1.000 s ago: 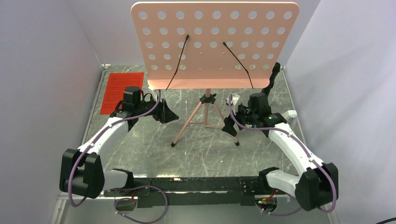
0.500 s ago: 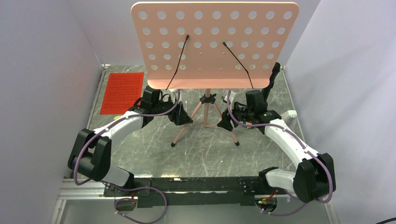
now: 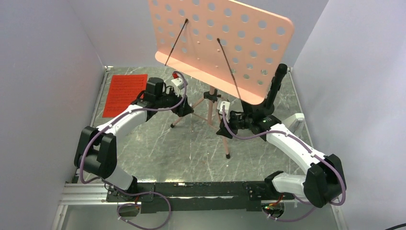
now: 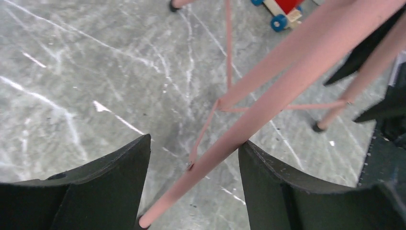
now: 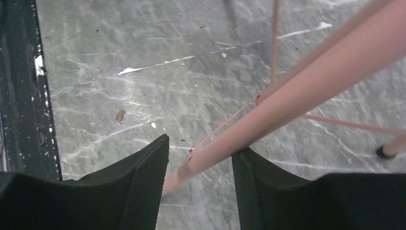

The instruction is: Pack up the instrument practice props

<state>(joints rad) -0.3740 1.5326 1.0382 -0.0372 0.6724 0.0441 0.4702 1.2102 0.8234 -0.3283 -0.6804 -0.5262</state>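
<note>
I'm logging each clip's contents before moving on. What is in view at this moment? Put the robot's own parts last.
music stand: one, pink, mid-table, tilted, perforated desk, tripod legs spread
sheet music: one red printed page visible, flat at the table's far left
white wedge: one, white, at the table's right edge, too small to identify surely
toy: one, red with blue wheels, beyond the stand's feet, partly cut off
table: one, grey marbled
left gripper: one, black, open around a tripod leg
right gripper: one, black, fingers either side of another leg, grip unclear
</note>
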